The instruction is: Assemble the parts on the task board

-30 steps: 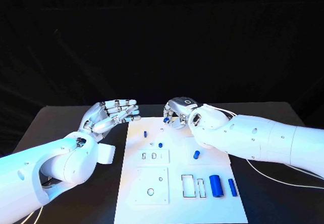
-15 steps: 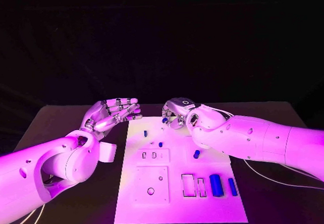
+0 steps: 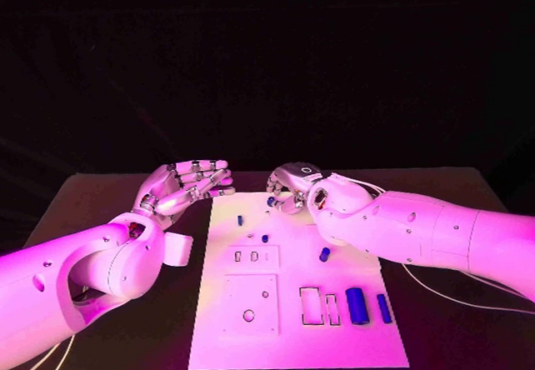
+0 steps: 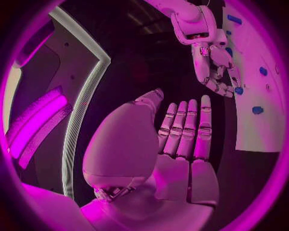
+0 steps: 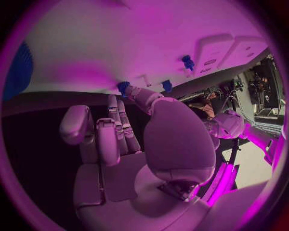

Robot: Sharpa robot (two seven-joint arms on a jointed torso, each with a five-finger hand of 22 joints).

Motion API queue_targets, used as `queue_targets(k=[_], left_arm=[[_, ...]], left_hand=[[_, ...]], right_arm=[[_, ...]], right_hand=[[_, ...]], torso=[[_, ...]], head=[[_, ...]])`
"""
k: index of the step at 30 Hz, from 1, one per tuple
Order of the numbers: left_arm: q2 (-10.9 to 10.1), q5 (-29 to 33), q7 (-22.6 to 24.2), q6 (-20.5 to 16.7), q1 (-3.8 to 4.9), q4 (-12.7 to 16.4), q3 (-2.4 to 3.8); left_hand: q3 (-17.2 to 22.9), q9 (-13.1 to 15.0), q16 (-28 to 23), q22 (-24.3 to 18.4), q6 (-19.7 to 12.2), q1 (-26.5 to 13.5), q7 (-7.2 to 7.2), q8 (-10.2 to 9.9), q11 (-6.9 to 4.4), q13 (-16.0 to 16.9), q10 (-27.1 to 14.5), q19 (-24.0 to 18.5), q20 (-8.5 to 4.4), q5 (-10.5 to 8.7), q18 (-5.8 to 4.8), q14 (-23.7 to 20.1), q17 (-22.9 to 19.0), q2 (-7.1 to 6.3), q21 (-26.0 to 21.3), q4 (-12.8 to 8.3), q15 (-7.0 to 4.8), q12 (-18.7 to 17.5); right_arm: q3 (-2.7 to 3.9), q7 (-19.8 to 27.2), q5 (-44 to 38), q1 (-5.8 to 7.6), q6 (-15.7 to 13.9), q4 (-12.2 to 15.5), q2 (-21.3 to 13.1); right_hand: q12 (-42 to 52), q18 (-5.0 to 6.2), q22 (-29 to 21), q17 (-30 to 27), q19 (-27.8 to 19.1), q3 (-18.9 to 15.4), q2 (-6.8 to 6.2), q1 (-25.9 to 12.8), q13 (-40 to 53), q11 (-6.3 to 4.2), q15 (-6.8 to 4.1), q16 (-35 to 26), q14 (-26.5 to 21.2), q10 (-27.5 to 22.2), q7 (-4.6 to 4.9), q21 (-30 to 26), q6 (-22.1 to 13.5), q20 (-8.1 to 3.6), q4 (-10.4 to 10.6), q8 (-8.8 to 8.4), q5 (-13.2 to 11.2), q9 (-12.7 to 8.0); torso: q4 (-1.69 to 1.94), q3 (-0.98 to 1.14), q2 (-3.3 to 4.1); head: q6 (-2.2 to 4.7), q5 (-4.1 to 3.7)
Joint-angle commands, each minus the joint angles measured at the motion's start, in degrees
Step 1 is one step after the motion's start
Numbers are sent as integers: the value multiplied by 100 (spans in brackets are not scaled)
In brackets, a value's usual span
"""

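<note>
Inspector A: The task board [image 3: 296, 317] is found flat at the middle of the black bench [image 3: 88, 203]. Blue parts are noted on it: a large cylinder [image 3: 356, 306] and a slimmer bar [image 3: 383, 309] side by side near the board's near right corner, one small piece [image 3: 324, 254] at mid-board, and two small pieces [image 3: 244, 220] nearer the far end.

Inspector B: And the hands?

Inspector A: The left hand [image 3: 183, 188] is seen raised above the bench just off the board's far left corner. Its fingers [image 4: 187, 127] are held nearly straight and close together, palm bare; nothing is gripped.

Inspector B: The right hand?

Inspector A: The right hand [image 3: 298, 187] is positioned over the board's far edge, fingers bent downward. A small blue part [image 5: 123, 87] is seen at the fingertips [image 5: 134, 92] against the board. Contact is evident; whether the piece is actually pinched cannot be told.

Inspector B: Noted. The two hands are recorded as apart.
</note>
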Motion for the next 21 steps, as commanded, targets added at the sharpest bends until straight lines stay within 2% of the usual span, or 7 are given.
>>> queue_targets(k=[1,4,10,16,20,21], left_arm=[[9,-21,27,98,17,4,6],[4,-21,26,97,19,-3,6],[-18,-21,20,94,22,-11,6],[-52,-21,13,99,22,1,5],[-72,-20,6,116,22,-4,5],[-77,-20,5,123,22,-8,5]], left_hand=[[25,9,-31,-7,-11,-7,147,-20,26,-5,4,33,2,-40,74,-34,5,-20,30,-1,3,-36],[25,9,-31,-7,-11,-7,147,-20,26,-5,4,33,2,-40,74,-34,5,-20,30,-1,3,-36],[25,9,-31,-7,-11,-7,147,-20,26,-5,4,33,2,-40,74,-34,5,-20,30,-1,3,-36],[28,9,-35,-8,-14,-11,150,-22,28,-5,2,32,3,-41,74,-39,9,-23,30,-4,4,-38],[29,9,-37,-8,-15,-12,151,-23,29,-6,1,32,3,-42,74,-42,10,-24,30,-4,5,-38],[29,9,-37,-8,-15,-12,151,-23,29,-6,1,32,3,-42,74,-42,10,-24,30,-4,5,-38]], right_arm=[[-1,45,-15,-2,-36,16,-19],[-1,45,-12,-1,-92,81,-70],[-1,-8,11,3,-182,426,-405],[6,-51,328,44,-291,1008,-1053],[30,-65,859,91,-280,1332,-1479],[36,-65,1025,102,-256,1372,-1567]], right_hand=[[23,107,-436,-220,-264,-343,-27,75,-134,40,58,-185,200,-418,12,-379,-265,40,16,-168,29,-18],[79,122,-521,-297,-294,-568,28,175,-185,41,57,-230,190,-515,-18,-476,-324,41,38,-212,40,-4],[156,118,-498,-327,-264,-673,70,244,-202,30,50,-244,189,-493,-13,-478,-273,36,54,-196,46,21],[408,38,-90,-166,-19,-671,94,270,-170,-3,22,-124,245,-216,1,-188,-164,10,104,-176,46,54],[771,-39,324,136,198,-653,4,164,-27,-63,-19,89,328,275,4,120,-155,-19,201,-209,33,63],[1234,-76,536,316,304,-887,-118,105,232,-156,-83,210,372,764,-42,282,-243,-62,225,-249,10,65]], torso=[[-1,5,3],[-2,9,1],[-15,14,-3],[-72,23,-22],[-118,47,-40],[-136,57,-45]], head=[[10,3],[13,4],[21,3],[38,22],[50,42],[56,56]])
